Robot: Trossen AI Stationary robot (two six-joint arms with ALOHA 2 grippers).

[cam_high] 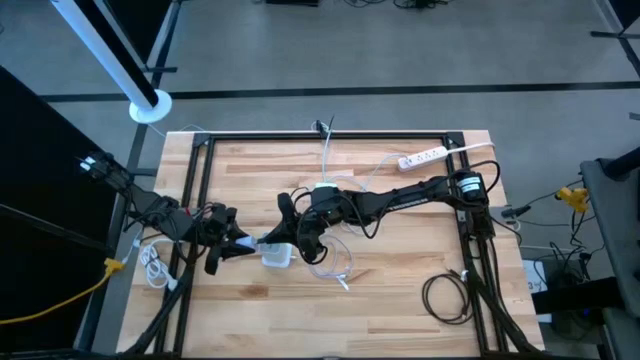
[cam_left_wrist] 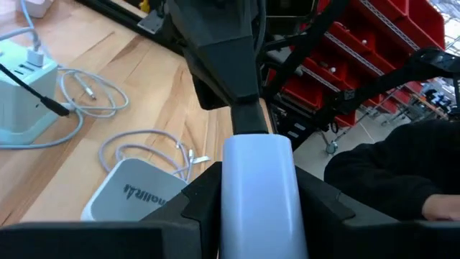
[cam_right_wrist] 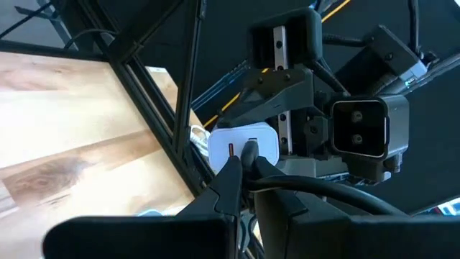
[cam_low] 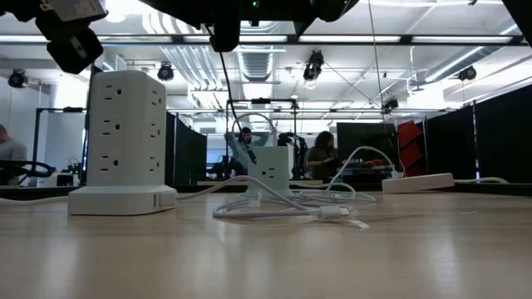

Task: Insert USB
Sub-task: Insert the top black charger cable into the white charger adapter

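High view shows my left gripper [cam_high: 243, 246] at lower left of centre, clamped on a white charger block [cam_right_wrist: 243, 147]. My right gripper [cam_high: 303, 243] faces it from just left of centre, pinched tight on a dark USB plug [cam_right_wrist: 249, 153] whose tip touches the block's face. A flat white box sits on the table [cam_high: 400, 290] below and between them, loose white cable [cam_high: 335, 265] beside it.
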